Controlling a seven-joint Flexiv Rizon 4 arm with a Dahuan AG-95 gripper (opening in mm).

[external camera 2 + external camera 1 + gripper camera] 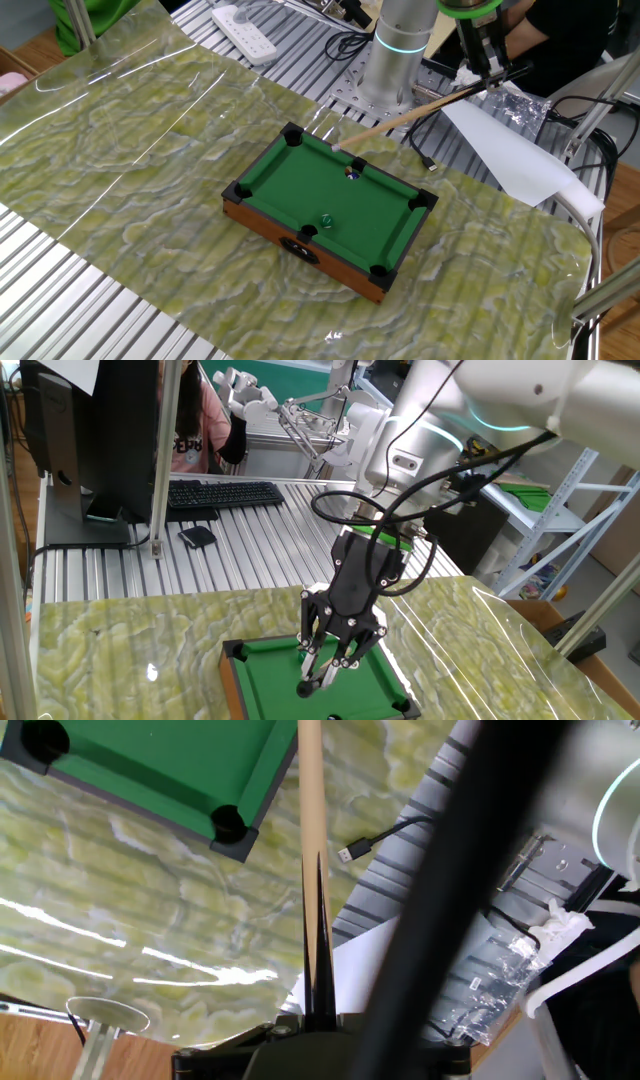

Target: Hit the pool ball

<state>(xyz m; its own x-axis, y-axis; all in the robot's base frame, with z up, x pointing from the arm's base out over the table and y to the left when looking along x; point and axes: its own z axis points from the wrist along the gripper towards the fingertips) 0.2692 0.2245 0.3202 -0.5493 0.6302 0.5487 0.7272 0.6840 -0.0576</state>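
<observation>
Aiming step: jaws clenched on cue (pixel 420 111), tip at far rail by ball (pixel 352 173). Next, a short straight push along the cue.

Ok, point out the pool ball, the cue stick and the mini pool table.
pool ball (pixel 351 173), the other fixed view, on its whitish spot.
cue stick (pixel 420 111), the other fixed view, middle of the wooden shaft.
mini pool table (pixel 262 221), the other fixed view, on its wooden side wall.

The mini pool table (pixel 300 182) has matt green felt and a brown wooden frame. It sits on a glossy marbled sheet (pixel 130 150) over ribbed metal. The cue stick (pixel 310 810) is smooth pale wood.
</observation>
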